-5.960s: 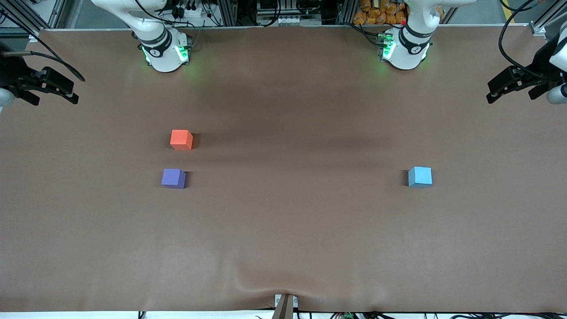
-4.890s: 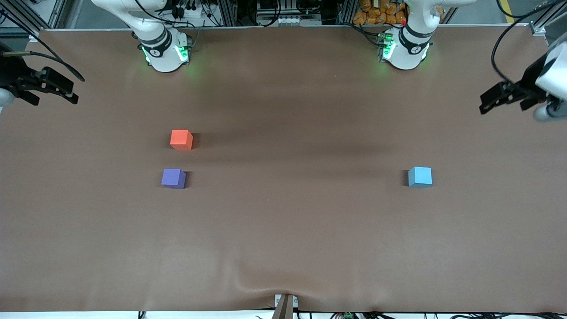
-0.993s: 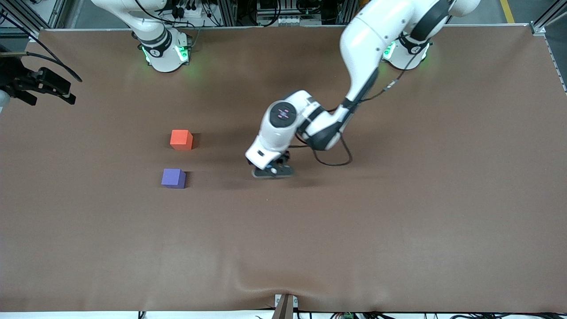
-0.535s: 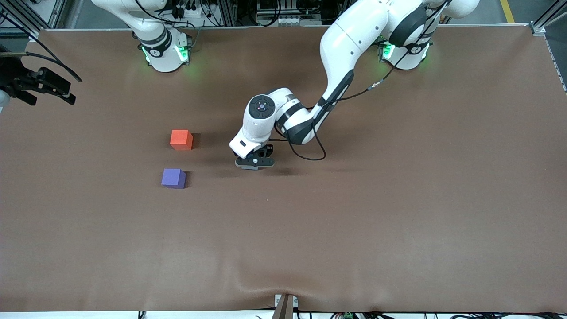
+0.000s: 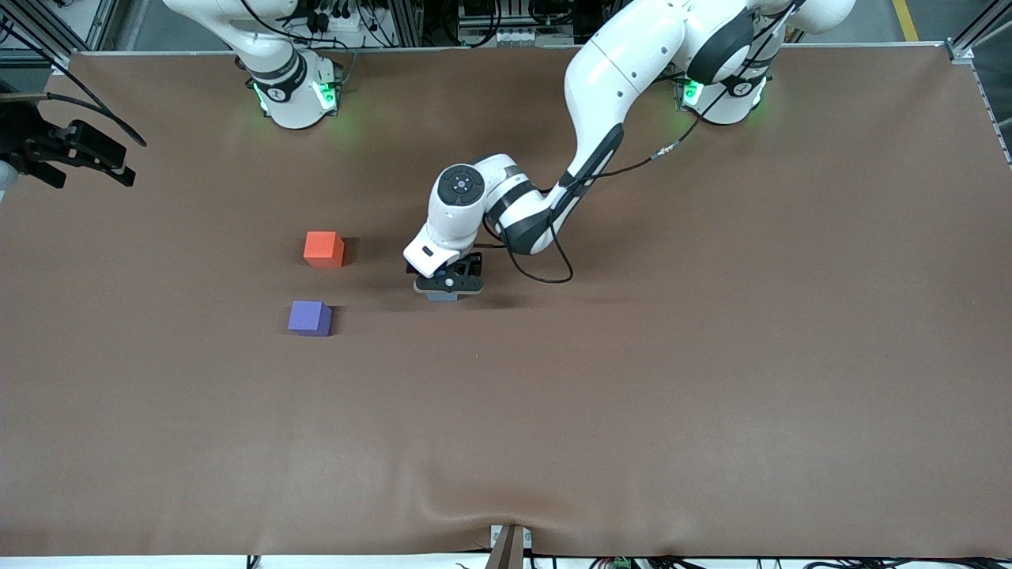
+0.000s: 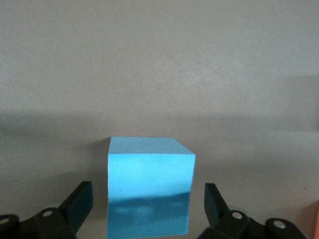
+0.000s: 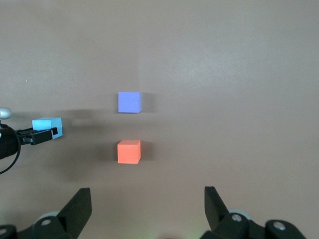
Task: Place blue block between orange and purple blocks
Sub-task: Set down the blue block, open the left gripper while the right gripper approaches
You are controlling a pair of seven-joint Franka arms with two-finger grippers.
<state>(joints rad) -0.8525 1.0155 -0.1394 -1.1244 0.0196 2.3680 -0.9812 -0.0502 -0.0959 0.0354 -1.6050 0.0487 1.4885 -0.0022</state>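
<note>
The blue block (image 5: 443, 297) stands on the brown table near its middle, mostly hidden under my left gripper (image 5: 448, 286). In the left wrist view the block (image 6: 149, 184) sits between the left gripper's (image 6: 148, 205) open fingers, with a gap on each side. The orange block (image 5: 323, 248) and the purple block (image 5: 309, 318) lie toward the right arm's end, orange farther from the front camera, with a gap between them. The right wrist view shows the orange block (image 7: 129, 151), the purple block (image 7: 129, 102) and the blue block (image 7: 47, 124). My right gripper (image 5: 125, 164) waits open and empty at the table's edge.
The brown table cover (image 5: 632, 395) has a wrinkle at its edge nearest the front camera (image 5: 474, 514). The left arm's cable (image 5: 545, 273) hangs beside its wrist. The two arm bases (image 5: 292, 95) stand along the edge farthest from the camera.
My left arm has brought the blue block from the left arm's end to the table's middle, shifting slightly toward the orange and purple blocks in the last half second. The right arm has not moved.
</note>
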